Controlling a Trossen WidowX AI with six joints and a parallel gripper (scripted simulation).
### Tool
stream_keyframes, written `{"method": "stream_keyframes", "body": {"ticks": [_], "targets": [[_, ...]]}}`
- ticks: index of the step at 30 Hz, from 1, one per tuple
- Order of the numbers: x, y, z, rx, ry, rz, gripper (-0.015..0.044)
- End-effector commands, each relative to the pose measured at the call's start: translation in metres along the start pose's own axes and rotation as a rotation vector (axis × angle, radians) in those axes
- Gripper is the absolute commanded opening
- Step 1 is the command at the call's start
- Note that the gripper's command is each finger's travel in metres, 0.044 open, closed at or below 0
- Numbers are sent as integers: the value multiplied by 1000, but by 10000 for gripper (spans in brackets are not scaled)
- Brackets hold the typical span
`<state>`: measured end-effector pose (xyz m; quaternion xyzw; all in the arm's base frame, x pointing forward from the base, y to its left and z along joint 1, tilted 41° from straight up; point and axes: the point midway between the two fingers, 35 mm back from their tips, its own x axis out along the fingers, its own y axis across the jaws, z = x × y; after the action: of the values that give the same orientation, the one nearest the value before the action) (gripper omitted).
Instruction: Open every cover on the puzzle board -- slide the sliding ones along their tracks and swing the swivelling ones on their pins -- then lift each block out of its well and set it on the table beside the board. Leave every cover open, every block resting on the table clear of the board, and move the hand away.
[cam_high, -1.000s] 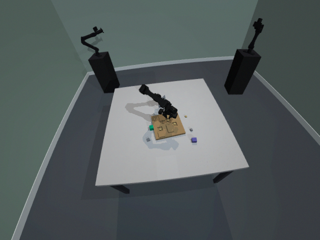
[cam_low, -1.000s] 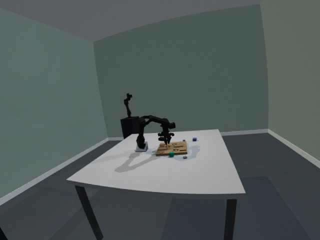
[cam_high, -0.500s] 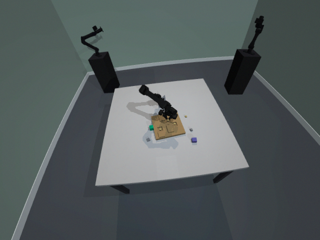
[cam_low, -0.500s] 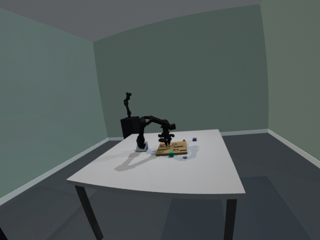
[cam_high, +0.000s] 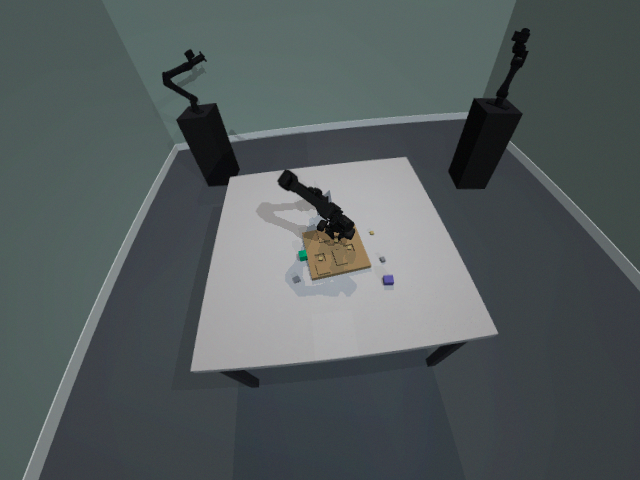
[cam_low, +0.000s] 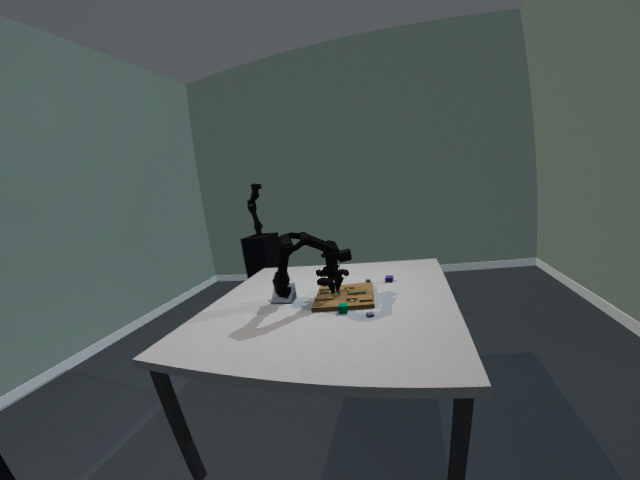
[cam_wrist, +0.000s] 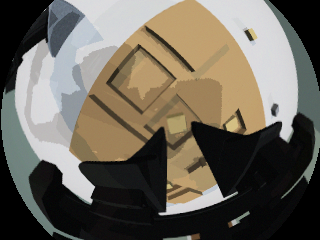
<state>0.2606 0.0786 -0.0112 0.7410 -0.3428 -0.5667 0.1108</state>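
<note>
My tool is over the arm-side part of the puzzle board, pointing down, fingers part-way apart with a gap between them and nothing gripped. In the wrist view a small tan block sits in its well just past the fingertips, lined up with the gap; whether the tips touch the board, can't tell. To the left of it there's a bigger square well with a tan shape inside, and a small square well to the right. Cover positions are too small to read from the top and exterior views. Blocks already off the board on the desk: green block right against the board's left edge, grey block near the front-left corner, a second grey block just off the right edge, purple block further out at front right, and a tiny yellow block off the right side nearer the arm. All of them sit flat on the desk. Arm base is beside the board's back end.
</note>
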Motion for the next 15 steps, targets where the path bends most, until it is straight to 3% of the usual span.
{"method": "stream_keyframes", "body": {"ticks": [1,15], "targets": [[4,1,1,-9,0,8,144],[13,1,1,-9,0,8,144]]}}
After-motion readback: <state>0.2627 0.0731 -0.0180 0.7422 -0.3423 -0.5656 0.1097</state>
